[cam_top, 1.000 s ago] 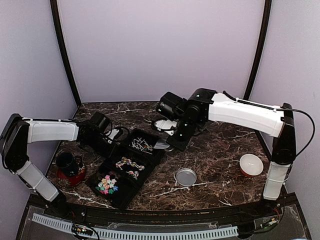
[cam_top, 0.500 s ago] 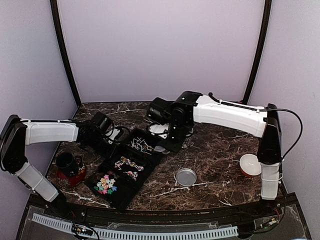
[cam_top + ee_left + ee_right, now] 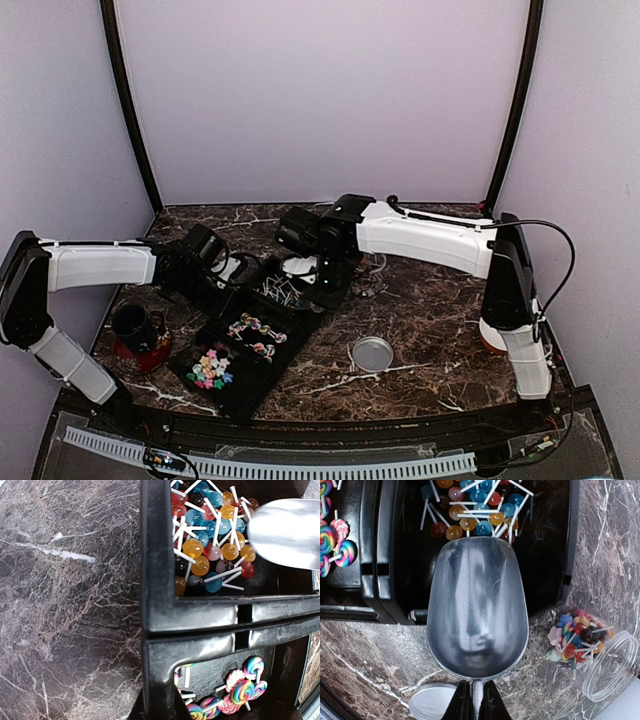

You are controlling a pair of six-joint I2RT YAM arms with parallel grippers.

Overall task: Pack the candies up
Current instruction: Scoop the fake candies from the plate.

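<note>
Right gripper [image 3: 474, 701] clamps the metal scoop [image 3: 477, 610] by its handle, bowl aimed at the round lollipops [image 3: 470, 517] at upper frame. Left gripper [image 3: 220, 266], closed, probably braces the black tray [image 3: 200, 612].

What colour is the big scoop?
The scoop is shiny silver; the right wrist view shows it best.

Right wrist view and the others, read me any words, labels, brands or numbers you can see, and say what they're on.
No readable text in any view.
Metal scoop: bare metal, no marking.
Black trays: no label shows.
Clear jar: no label shows.
Dark mug: too small to tell.
</note>
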